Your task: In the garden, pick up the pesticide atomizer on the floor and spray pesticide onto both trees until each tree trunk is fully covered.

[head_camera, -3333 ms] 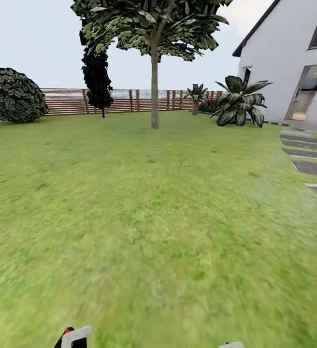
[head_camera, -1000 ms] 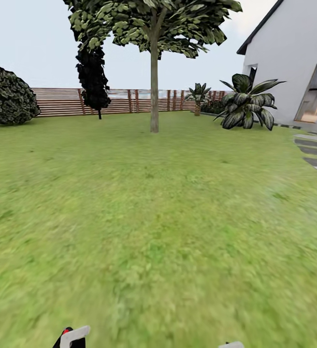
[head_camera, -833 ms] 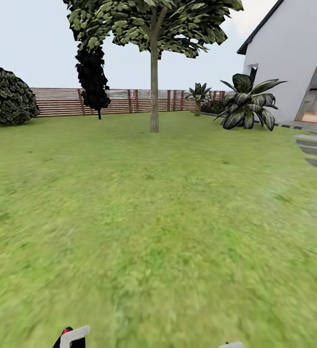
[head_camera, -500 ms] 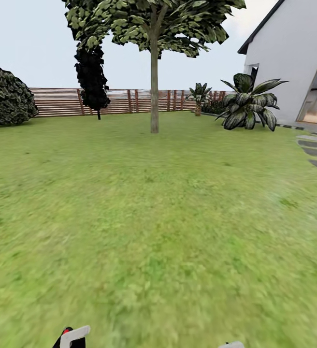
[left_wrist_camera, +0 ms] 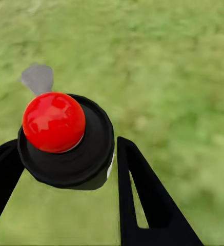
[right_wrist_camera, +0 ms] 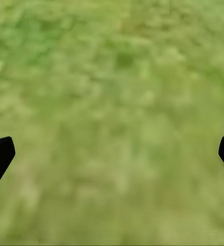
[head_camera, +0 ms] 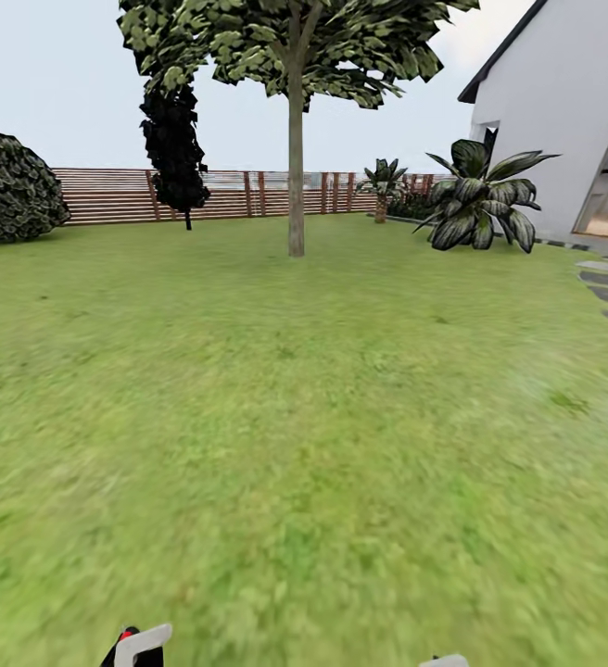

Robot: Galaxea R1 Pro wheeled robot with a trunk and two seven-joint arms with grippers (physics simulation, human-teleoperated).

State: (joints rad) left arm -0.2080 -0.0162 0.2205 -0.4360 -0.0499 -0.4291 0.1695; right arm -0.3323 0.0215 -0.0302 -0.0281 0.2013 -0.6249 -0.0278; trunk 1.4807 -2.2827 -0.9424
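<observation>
The left gripper (left_wrist_camera: 63,169) is clamped on the atomizer (left_wrist_camera: 65,141), a black bottle with a red round cap, its fingers (left_wrist_camera: 142,195) pressing on either side above the lawn (head_camera: 304,417). The right gripper (right_wrist_camera: 112,154) hangs with its jaws spread wide over bare grass. Far ahead across the lawn stands a tree (head_camera: 296,167) with a pale trunk, in front of the wooden fence (head_camera: 109,195), with a round bush (head_camera: 12,185) well to its left and a white house (head_camera: 563,120) to its right.

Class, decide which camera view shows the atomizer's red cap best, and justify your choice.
The left wrist view: the red cap sits large and sharp atop the atomizer between the left gripper fingers. The head view catches just a red sliver at its lower edge; the right wrist view looks at grass.
</observation>
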